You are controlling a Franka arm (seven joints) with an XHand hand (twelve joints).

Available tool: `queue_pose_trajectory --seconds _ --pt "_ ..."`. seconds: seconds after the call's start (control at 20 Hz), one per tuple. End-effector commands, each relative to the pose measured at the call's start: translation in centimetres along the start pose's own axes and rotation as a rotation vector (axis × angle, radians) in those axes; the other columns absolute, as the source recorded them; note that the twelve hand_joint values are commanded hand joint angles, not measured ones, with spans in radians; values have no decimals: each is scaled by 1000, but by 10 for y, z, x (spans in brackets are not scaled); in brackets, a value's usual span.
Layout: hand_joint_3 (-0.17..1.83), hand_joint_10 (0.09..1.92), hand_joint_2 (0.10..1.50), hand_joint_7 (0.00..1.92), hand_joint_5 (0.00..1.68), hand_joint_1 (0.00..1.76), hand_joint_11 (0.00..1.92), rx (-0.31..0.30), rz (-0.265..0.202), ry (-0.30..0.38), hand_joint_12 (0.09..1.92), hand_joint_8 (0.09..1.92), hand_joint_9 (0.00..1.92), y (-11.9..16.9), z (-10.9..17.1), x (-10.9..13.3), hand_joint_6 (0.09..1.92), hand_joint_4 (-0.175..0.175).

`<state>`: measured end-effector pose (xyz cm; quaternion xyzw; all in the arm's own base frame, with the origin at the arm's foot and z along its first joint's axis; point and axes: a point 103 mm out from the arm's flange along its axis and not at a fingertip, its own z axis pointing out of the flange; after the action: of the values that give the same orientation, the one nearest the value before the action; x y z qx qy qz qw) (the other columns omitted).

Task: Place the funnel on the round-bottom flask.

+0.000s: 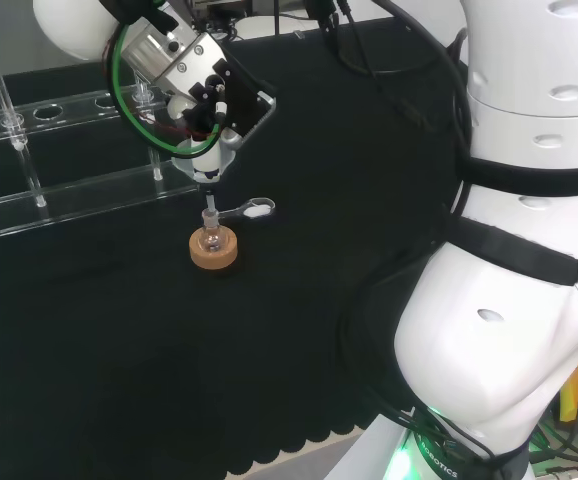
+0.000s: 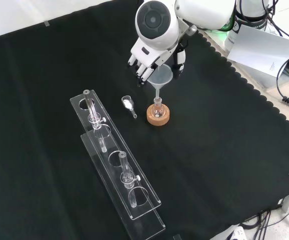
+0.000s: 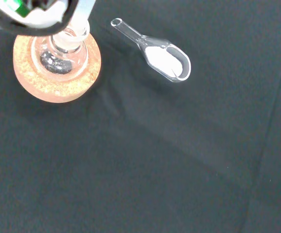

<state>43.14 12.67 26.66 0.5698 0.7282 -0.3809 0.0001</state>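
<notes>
The hand (image 2: pixel 153 61) is curled round a clear glass funnel (image 2: pixel 161 77), with fingers on one side of the cone and the thumb on the other. The funnel hangs upright, and its thin stem (image 1: pixel 209 196) points straight down at the neck of a small round-bottom flask (image 2: pixel 157 106). The stem's tip meets the flask's mouth; I cannot tell how far in it reaches. The flask stands on a cork ring (image 1: pixel 214 251). In the wrist view the flask (image 3: pixel 62 52) sits in the cork ring (image 3: pixel 58 80) just under a blurred white part of the hand (image 3: pixel 38 14).
A clear glass scoop with white powder (image 2: pixel 128 104) lies on the cloth close beside the cork ring, also in the wrist view (image 3: pixel 167 56). A long clear test tube rack (image 2: pixel 117 160) with upright tubes stands at the left of the front view, farther off in the head view (image 1: pixel 79 190).
</notes>
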Motion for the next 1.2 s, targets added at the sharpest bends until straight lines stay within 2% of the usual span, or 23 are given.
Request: queue_pose_trajectory --seconds 0.05,1.2 --pt "647 547 703 768 684 914 597 0 -3 -4 1204 825 1017 2 -1 1 818 10" --pt "648 546 704 766 684 914 601 4 -12 1 1202 827 1018 9 3 4 819 10"
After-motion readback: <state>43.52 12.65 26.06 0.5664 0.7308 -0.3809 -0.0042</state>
